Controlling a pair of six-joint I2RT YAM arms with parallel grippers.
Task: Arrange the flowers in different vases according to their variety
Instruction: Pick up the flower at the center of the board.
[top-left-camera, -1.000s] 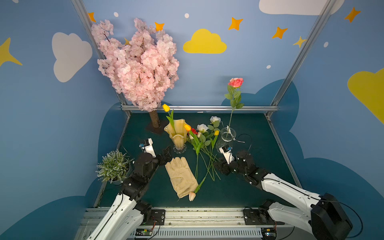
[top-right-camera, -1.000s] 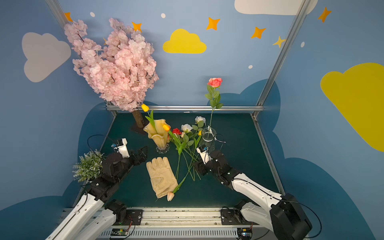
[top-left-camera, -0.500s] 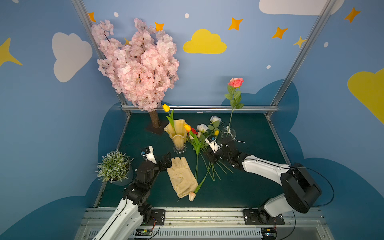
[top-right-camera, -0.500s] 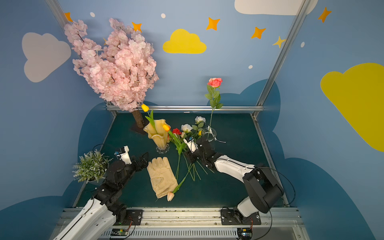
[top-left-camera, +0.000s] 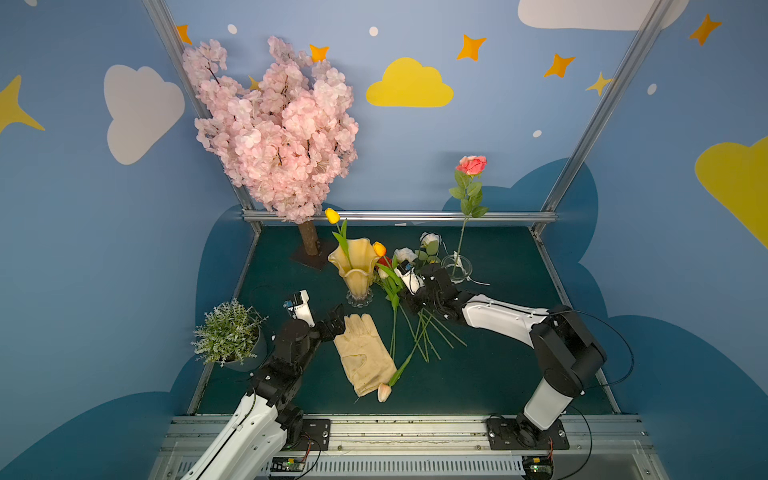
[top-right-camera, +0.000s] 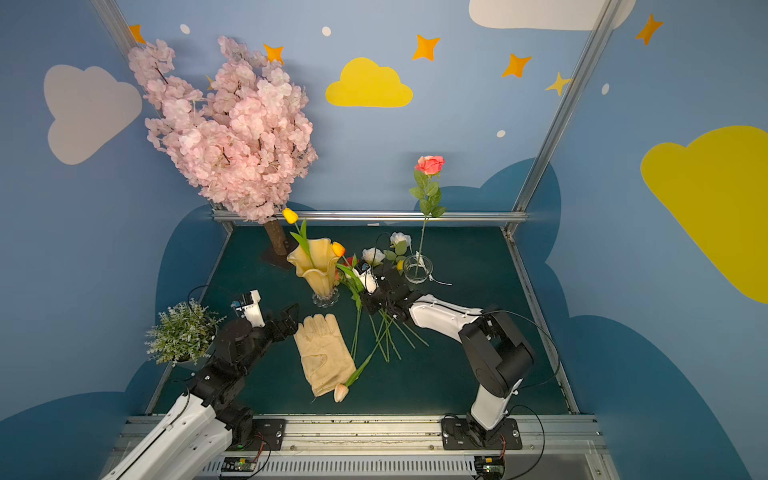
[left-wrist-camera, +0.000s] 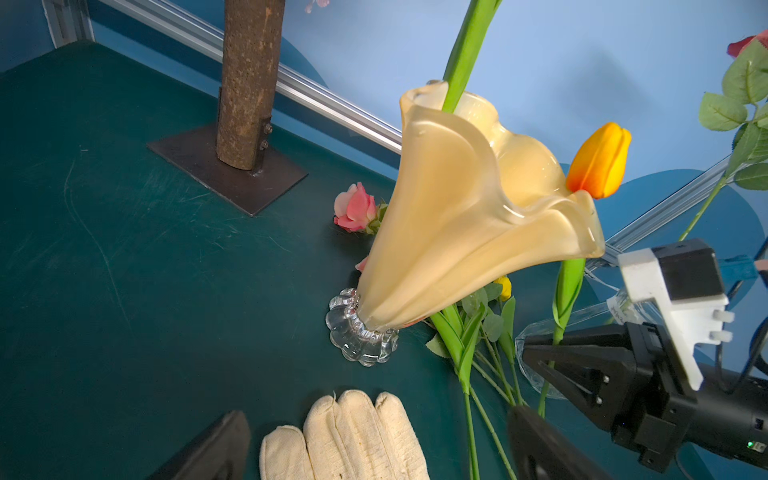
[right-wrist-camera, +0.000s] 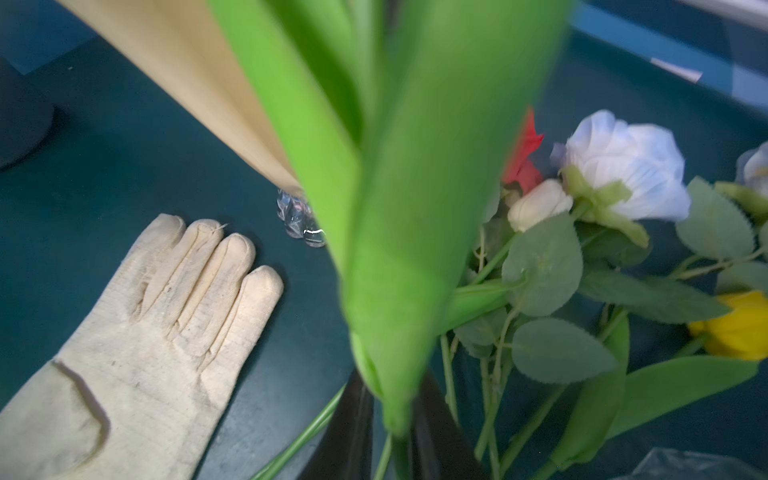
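Note:
An amber vase (top-left-camera: 355, 266) with a ruffled rim stands mid-table and holds a yellow tulip (top-left-camera: 332, 215). To its right, the clear glass vase (top-left-camera: 457, 268) holds a pink rose (top-left-camera: 471, 165). Between them lie loose flowers: an orange tulip (top-left-camera: 379, 248), white roses (top-left-camera: 405, 254) and a red rose (right-wrist-camera: 521, 162). A cream-pink tulip (top-left-camera: 383, 392) lies near the front. My right gripper (right-wrist-camera: 392, 436) is shut on the orange tulip's green stem among the crossed stems. My left gripper (left-wrist-camera: 374, 449) stands open over the fingertips of a glove (top-left-camera: 361, 353), with nothing in it.
The cream glove lies flat left of the stems. A potted grey-green plant (top-left-camera: 228, 332) stands at the left edge. The pink blossom tree (top-left-camera: 278, 124) rises from a base plate (left-wrist-camera: 226, 172) at the back left. Another pink rose (left-wrist-camera: 355, 207) lies behind the amber vase.
My right arm has swung in from the front right to the pile of flowers, and its jaws have closed round the tulip stem. The left arm has shifted only slightly and stays open.

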